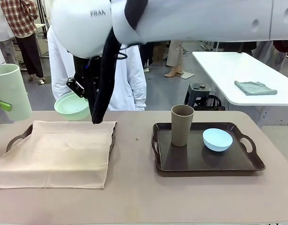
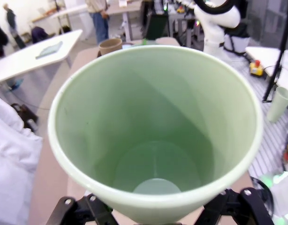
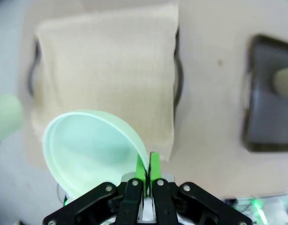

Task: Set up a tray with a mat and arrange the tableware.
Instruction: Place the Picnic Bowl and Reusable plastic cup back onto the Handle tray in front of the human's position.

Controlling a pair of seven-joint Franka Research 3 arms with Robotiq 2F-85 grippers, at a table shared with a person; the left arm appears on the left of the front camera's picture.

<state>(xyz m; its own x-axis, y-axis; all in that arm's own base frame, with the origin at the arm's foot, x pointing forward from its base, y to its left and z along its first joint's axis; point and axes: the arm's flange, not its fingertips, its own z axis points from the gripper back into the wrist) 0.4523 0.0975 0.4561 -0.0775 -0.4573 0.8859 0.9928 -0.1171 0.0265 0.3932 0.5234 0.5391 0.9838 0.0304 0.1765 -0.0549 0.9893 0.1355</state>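
A beige mat (image 1: 57, 152) covers the left tray (image 1: 15, 138). My right gripper (image 1: 82, 96) reaches across from the right and is shut on the rim of a mint green bowl (image 1: 71, 105), which hangs above the mat's far edge. In the right wrist view the green pads (image 3: 141, 166) pinch that bowl (image 3: 90, 150) over the mat (image 3: 106, 75). At the far left my left gripper (image 1: 2, 105) is shut on a mint green tumbler (image 1: 11, 89), whose inside (image 2: 153, 136) faces the left wrist camera. A brown tumbler (image 1: 181, 125) and a pale blue bowl (image 1: 217, 139) stand on the dark tray (image 1: 205, 164).
A person in a white coat (image 1: 132, 79) stands at the far side behind my right arm. A white table (image 1: 228, 70) at the back right bears a folded grey cloth (image 1: 255, 87). Bare tabletop (image 1: 134, 187) runs between the trays and along the front.
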